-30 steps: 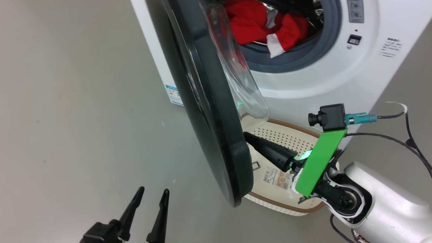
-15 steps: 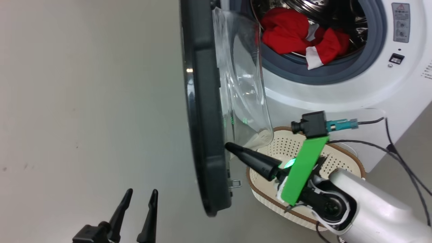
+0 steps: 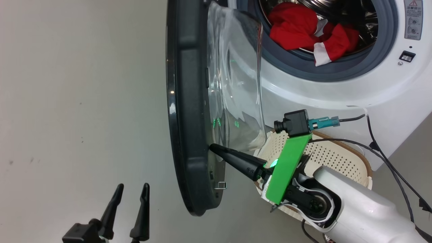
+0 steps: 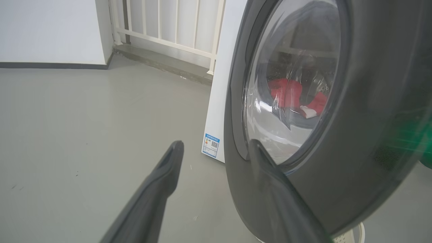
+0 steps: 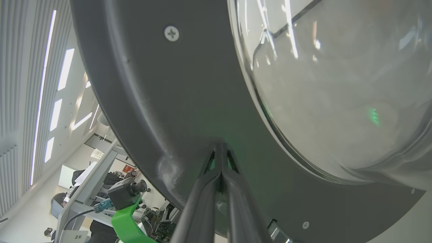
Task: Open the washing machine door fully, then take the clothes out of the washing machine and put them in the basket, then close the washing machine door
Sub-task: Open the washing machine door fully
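Observation:
The washing machine door (image 3: 189, 118) stands swung out, edge-on to the head view, its clear glass bowl (image 3: 236, 87) bulging toward the white washing machine (image 3: 337, 98). Red clothes (image 3: 303, 28) with white trim lie in the open drum. My right gripper (image 3: 213, 147) is shut, its tips against the door's inner face (image 5: 168, 84) below the bowl. The cream basket (image 3: 337, 152) sits on the floor under that arm, before the machine. My left gripper (image 3: 132, 185) hangs open and empty at the lower left, just outside the door's black rim (image 4: 371, 135). Through the glass the clothes (image 4: 287, 94) show red.
Grey floor (image 3: 84, 101) spreads left of the door. Dark cables (image 3: 388, 152) trail from the right wrist camera past the machine's front. A white railing (image 4: 168, 30) and wall stand behind the machine, whose side bears a small blue label (image 4: 211, 145).
The head camera has shifted. The door has swung further open, now edge-on, with the shut right gripper staying against its inner face. The left gripper stays open.

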